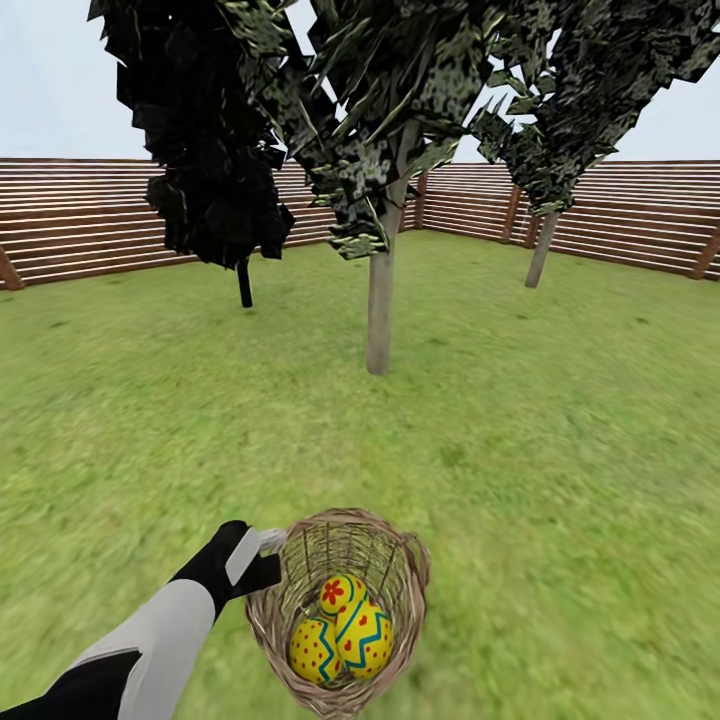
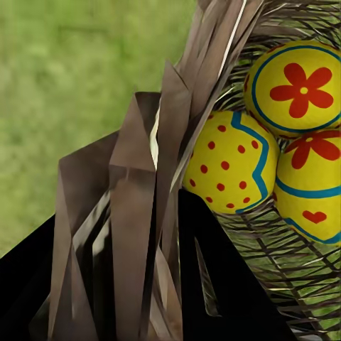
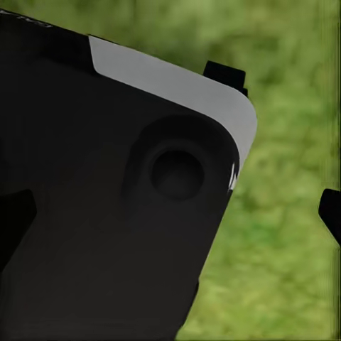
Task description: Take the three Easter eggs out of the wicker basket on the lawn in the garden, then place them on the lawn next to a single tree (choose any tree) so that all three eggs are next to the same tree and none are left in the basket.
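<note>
A: Near ground?
B: Wicker basket (image 1: 340, 610) held up over the lawn (image 1: 560, 450), holding three Easter eggs (image 1: 345, 630), touching. Left claw (image 1: 268, 556) gripping the basket's left rim.

A: Farther off?
B: Pale-trunked tree (image 1: 380, 300) beyond the basket; black-trunked tree (image 1: 244, 282) to its left; second pale tree (image 1: 541, 250) far right; slatted fence (image 1: 620, 215) behind.

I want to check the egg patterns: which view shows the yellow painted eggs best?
The left wrist view: the three yellow, blue-banded, red-marked Easter eggs fill it close up. The head view shows them small in the brown wicker basket.
</note>
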Tool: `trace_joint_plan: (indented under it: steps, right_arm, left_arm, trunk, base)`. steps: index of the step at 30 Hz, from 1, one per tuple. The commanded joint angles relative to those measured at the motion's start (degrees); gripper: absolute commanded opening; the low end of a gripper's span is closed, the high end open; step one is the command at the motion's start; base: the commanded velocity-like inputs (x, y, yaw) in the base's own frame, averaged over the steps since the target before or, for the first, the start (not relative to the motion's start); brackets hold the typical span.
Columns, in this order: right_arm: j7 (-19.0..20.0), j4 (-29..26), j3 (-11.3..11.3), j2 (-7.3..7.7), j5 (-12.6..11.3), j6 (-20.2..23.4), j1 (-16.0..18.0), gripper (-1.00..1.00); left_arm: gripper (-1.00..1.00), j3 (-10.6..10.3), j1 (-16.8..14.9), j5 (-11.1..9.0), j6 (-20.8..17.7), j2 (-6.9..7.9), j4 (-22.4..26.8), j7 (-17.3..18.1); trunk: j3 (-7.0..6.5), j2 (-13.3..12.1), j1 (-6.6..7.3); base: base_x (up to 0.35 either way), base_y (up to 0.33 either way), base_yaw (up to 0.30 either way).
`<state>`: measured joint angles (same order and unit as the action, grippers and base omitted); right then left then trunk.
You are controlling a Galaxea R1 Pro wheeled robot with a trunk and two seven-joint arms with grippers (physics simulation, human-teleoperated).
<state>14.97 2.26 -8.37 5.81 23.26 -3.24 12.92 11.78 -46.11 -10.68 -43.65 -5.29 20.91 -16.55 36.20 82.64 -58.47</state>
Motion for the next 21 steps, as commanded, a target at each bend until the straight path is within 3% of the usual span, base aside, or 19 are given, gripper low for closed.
trace_joint_plan:
  steps: [1,21]
  right_arm:
    - [0.05,0.2,-0.44,0.01,0.64,-0.33,0.08,1.0]
    - [-0.02,0.29,-0.41,0.02,1.0,-0.28,0.08,1.0]
  left_arm:
    - [-1.0,0.26,-0.03,-1.19,-0.04,-0.06,0.1,-0.5]
    - [-1.0,0.26,0.0,-1.19,-0.04,-0.25,0.1,-0.5]
  trunk:
    - [0.05,0.03,-0.03]
    - [0.05,0.03,-0.03]
  base:
    - [0.336,0.0,0.0]
    - [0.336,0.0,0.0]
